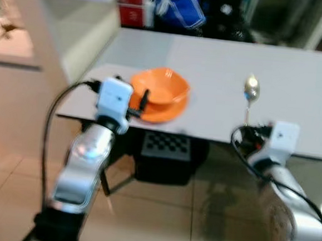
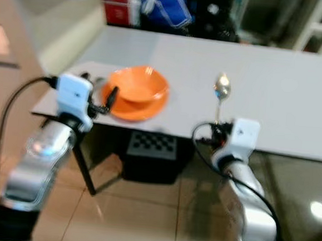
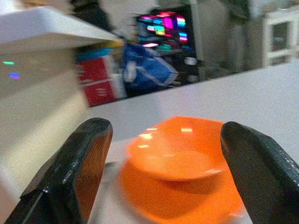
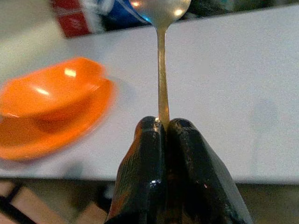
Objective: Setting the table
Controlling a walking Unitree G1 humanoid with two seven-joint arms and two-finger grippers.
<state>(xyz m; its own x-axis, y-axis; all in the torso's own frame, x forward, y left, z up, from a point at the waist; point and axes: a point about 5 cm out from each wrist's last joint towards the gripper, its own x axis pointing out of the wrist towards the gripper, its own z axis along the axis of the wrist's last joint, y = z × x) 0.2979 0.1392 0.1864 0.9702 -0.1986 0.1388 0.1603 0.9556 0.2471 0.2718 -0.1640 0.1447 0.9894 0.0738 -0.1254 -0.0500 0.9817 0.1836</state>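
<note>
Two hands: right hand pinches spoon; left hand gapes before orange bowl.

Head stereo pair looking down at table edge, wrist cameras close along fingers, all sharing orange bowl

On my bench I count one orange bowl, and it sits on one orange plate beneath it. There is one spoon, pinched by its handle in my right gripper. My left gripper makes two grippers in all, with two black fingers on each. Under the bench stands one dark crate. Behind the bench I make out one red box and one blue bag.
</note>
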